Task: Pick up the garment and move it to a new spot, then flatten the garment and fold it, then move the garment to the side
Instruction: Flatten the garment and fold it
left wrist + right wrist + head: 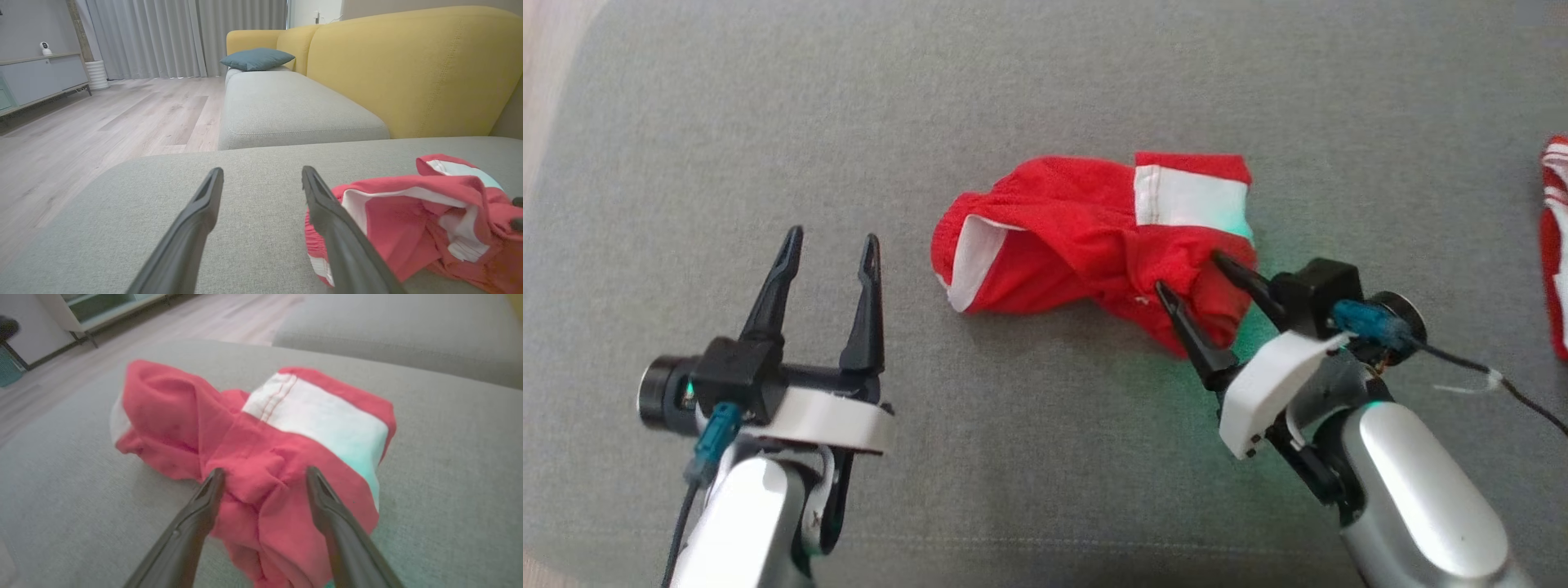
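A crumpled red garment [1086,237] with white panels lies in a heap on the grey sofa cushion [1045,90]. My right gripper [1186,272] stands open at the heap's near right end, its two fingers straddling a fold of red cloth [261,486] without closing on it. My left gripper [832,238] is open over bare cushion to the left of the garment, holding nothing. In the left wrist view the garment [412,216] lies just right of the left gripper [261,173].
Another red and white cloth [1555,245] lies at the cushion's far right edge. A yellow sofa back [412,69] and a blue pillow [257,58] stand beyond. Wooden floor [102,122] lies past the cushion's edge, with a low cabinet [41,79] farther off.
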Robot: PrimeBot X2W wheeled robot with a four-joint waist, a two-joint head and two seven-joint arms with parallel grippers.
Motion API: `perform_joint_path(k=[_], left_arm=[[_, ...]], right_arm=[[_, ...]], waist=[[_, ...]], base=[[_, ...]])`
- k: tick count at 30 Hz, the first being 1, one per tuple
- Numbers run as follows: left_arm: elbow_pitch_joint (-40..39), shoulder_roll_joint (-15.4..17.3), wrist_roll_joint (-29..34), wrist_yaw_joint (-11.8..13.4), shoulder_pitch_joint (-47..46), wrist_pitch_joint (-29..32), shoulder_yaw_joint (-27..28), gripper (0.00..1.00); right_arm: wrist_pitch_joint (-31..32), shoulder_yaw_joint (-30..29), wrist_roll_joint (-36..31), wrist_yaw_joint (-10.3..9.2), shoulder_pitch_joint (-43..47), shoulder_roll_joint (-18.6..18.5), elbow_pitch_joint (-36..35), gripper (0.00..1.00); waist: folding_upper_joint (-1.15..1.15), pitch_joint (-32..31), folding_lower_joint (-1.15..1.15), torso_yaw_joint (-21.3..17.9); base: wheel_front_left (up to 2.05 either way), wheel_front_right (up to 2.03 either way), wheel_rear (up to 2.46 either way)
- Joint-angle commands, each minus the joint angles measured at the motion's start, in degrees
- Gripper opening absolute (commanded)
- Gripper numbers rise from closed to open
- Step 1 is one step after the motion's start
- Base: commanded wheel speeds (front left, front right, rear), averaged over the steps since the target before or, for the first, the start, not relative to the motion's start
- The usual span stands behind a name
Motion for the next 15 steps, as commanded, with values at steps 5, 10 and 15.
perform_joint_path(k=[5, 10, 15], left_arm=[[-1.40, -0.21, 0.90, -0.44, -3.35, -0.70, 2.44, 1.00], [-1.11, -0.80, 1.46, -0.86, -3.78, -0.70, 2.94, 1.00], [-0.85, -1.18, 1.98, -1.30, -3.71, -0.70, 3.41, 1.00]], right_arm=[[1.97, 2.50, 0.96, 0.21, -3.39, -0.78, 0.15, 0.91], [0.88, 1.27, 2.11, 0.21, -4.26, -0.48, 0.51, 0.00], [-2.89, -4.32, 3.90, 0.21, -2.65, 1.09, -0.23, 0.00]], waist=[[0.00, 2.01, 0.00, 1.08], [0.00, 2.60, 0.00, 1.00], [0.00, 2.18, 0.00, 0.40]], base=[[0.00, 0.00, 0.00], [0.00, 0.00, 0.00], [0.00, 0.00, 0.00]])
